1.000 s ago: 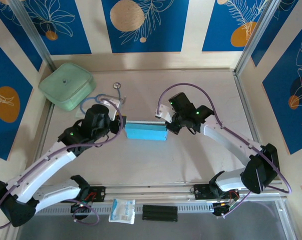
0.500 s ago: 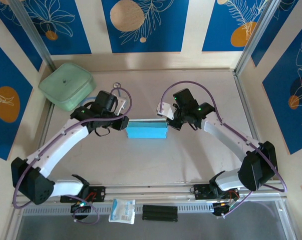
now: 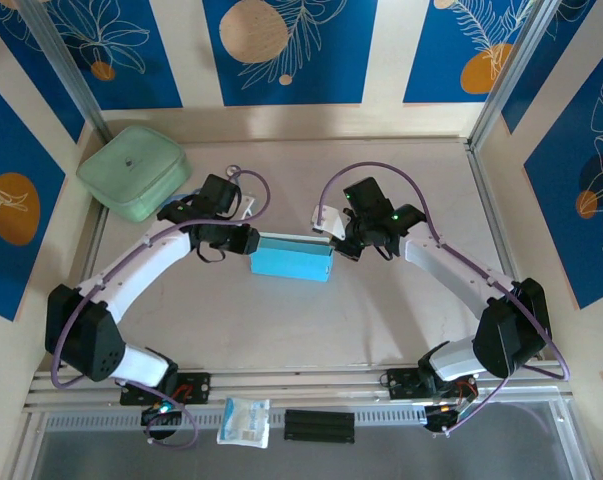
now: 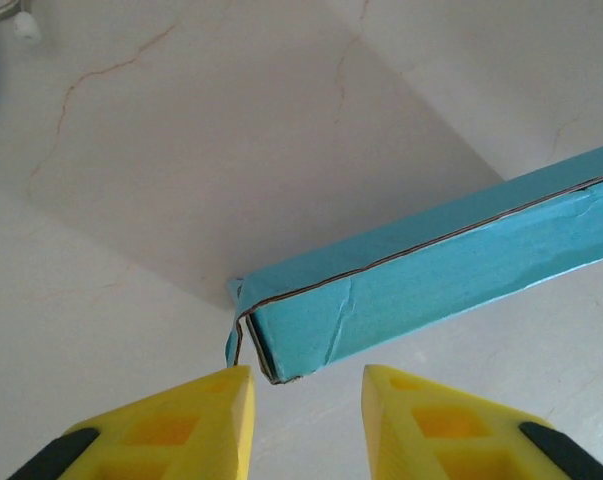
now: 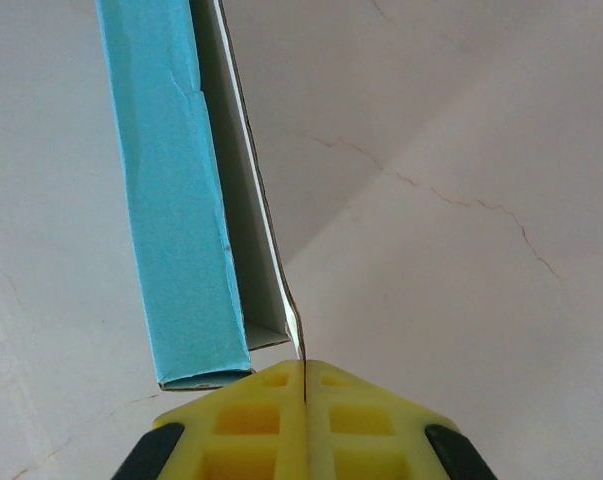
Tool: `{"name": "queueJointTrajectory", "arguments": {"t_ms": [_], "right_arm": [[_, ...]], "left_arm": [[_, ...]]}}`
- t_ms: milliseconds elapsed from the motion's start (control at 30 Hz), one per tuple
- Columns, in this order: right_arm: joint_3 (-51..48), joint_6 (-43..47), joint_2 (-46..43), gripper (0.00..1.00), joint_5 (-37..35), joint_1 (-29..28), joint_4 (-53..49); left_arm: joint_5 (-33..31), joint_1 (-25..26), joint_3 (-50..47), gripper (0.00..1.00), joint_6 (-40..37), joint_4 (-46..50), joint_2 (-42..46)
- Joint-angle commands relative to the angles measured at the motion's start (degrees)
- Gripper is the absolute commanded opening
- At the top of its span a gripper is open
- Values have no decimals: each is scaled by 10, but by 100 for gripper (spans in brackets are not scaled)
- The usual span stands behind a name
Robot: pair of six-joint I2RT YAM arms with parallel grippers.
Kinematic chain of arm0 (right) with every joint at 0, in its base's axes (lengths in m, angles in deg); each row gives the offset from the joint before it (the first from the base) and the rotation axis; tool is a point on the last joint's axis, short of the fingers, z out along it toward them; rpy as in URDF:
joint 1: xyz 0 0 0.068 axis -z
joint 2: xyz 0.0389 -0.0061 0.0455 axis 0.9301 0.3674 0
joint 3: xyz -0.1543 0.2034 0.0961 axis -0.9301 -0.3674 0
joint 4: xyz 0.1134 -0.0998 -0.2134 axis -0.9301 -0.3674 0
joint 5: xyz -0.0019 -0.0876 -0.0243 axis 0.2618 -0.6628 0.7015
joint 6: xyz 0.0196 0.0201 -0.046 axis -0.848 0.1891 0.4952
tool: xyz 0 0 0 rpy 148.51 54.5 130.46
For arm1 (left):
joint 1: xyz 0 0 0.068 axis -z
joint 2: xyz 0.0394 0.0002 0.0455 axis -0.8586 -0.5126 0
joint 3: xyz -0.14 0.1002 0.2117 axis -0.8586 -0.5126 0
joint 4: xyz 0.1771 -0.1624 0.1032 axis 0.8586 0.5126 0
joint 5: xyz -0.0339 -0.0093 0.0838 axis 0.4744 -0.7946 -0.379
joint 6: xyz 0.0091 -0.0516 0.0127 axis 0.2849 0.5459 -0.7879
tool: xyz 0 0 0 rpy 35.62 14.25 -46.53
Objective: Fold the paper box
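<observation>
On pale veined table, blue floral walls, right end effector pinching paper box, left end effector parted

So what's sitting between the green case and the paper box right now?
In the top view, the left gripper sits between the green case and the paper box, its fingertips at the box's left end.
</observation>
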Motion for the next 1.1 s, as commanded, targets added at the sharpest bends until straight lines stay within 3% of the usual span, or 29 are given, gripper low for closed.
{"name": "queueJointTrajectory", "arguments": {"t_ms": [0, 200, 500, 667, 767, 900, 1067], "right_arm": [[7, 8, 9, 0, 15, 3, -6], [18, 7, 13, 0, 14, 4, -13], [25, 0, 21, 0, 6, 3, -13], [25, -4, 21, 0, 4, 3, -13], [25, -14, 21, 0, 0, 2, -12], [45, -83, 25, 0, -6, 3, -20], [65, -232, 40, 0, -10, 1, -36]], "left_arm": [[-32, -6, 23, 38, -14, -16, -1], [-65, -6, 48, 39, -35, -9, -19], [-29, -6, 65, 34, -40, 11, -51], [-35, -7, 63, 27, -36, 10, -58], [-32, -7, 59, 16, -31, 3, -52], [-20, -7, 54, 5, -16, -6, -43], [-3, -7, 16, 2, 24, -50, -17]]}}
